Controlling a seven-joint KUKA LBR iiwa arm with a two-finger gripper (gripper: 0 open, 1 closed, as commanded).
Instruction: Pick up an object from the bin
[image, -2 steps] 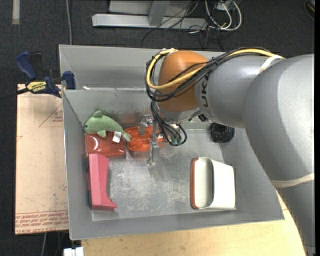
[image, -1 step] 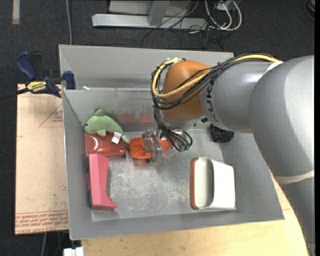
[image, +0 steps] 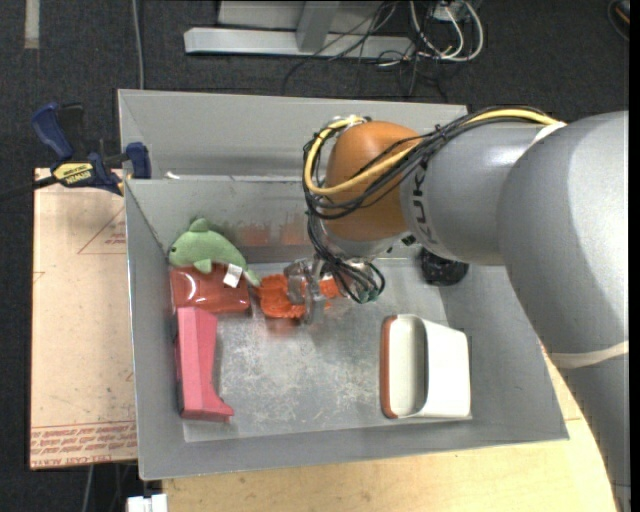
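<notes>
A small orange toy (image: 278, 303) is lying toward 11 o'clock from the middle of the grey bin (image: 300, 390), its long axis running roughly from 9 to 3 o'clock. Just beside it at 9 o'clock a glossy red thing (image: 205, 292) is lying, with a green plush (image: 203, 246) resting against its 12 o'clock edge. A pink block (image: 198, 365) is lying at the toy's 7 o'clock and a white box (image: 430, 367) is sitting well apart at 4 o'clock. The pincer (image: 306, 290) is hanging over the toy's 3 o'clock half, covering it; whether it is spread or pinching cannot be told.

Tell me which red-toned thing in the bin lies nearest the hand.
The small orange object in the middle of the bin, right by the hand; the shiny red piece and long pink block lie farther left.
</notes>
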